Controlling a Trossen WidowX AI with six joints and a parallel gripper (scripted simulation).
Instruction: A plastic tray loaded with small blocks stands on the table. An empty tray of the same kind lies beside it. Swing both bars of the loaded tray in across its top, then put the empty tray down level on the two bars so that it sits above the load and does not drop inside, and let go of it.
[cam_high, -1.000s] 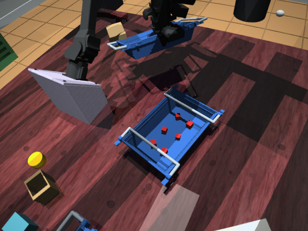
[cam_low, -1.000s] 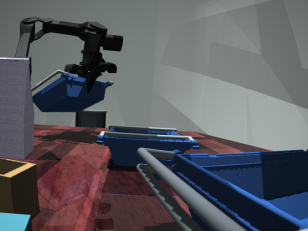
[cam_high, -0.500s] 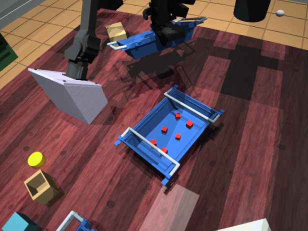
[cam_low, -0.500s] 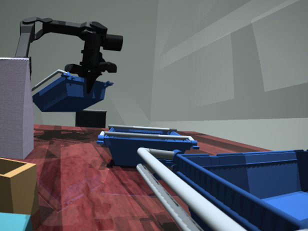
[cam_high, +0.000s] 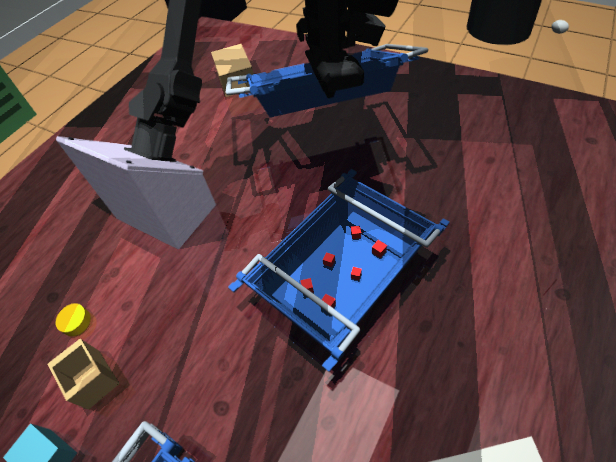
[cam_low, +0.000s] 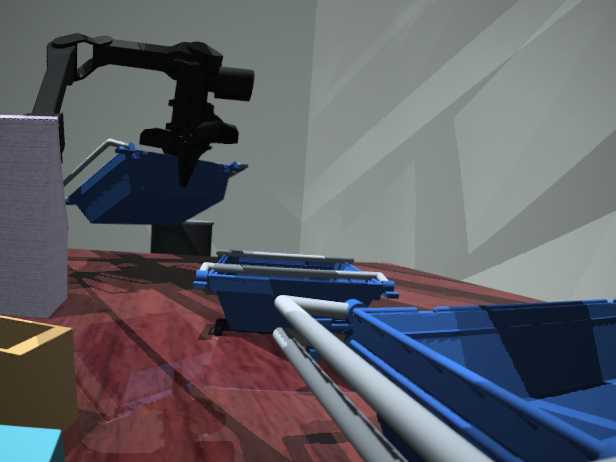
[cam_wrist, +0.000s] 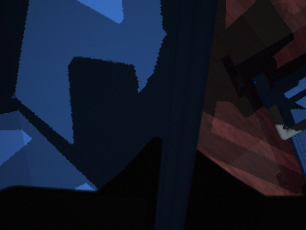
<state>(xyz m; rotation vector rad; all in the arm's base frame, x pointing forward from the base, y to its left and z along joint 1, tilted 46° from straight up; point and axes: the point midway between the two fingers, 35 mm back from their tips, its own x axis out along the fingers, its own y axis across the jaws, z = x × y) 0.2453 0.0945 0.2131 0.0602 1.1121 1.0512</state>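
The loaded blue tray (cam_high: 305, 240) (cam_low: 250, 305) stands on the table with several red blocks inside. Its near wire bar (cam_high: 300, 287) (cam_low: 300, 273) and far wire bar (cam_high: 380, 215) (cam_low: 285, 256) both lie in across its top. My gripper (cam_high: 332, 89) (cam_low: 184, 181) (cam_wrist: 166, 146) is shut on a long side wall of the empty blue tray (cam_high: 290, 97) (cam_low: 150, 200) (cam_wrist: 100, 30). It holds that tray in the air behind the loaded one, clearly tilted, with its bars out over its ends. The fingers partly hide that wall.
A lavender block (cam_high: 150, 210) (cam_low: 30, 215) stands left, by the arm's lower part. A wooden block (cam_high: 230, 57) is behind. An open wooden box (cam_high: 95, 382), yellow cylinder (cam_high: 73, 319), cyan block (cam_high: 32, 445) and another barred blue tray (cam_low: 435, 345) are in front.
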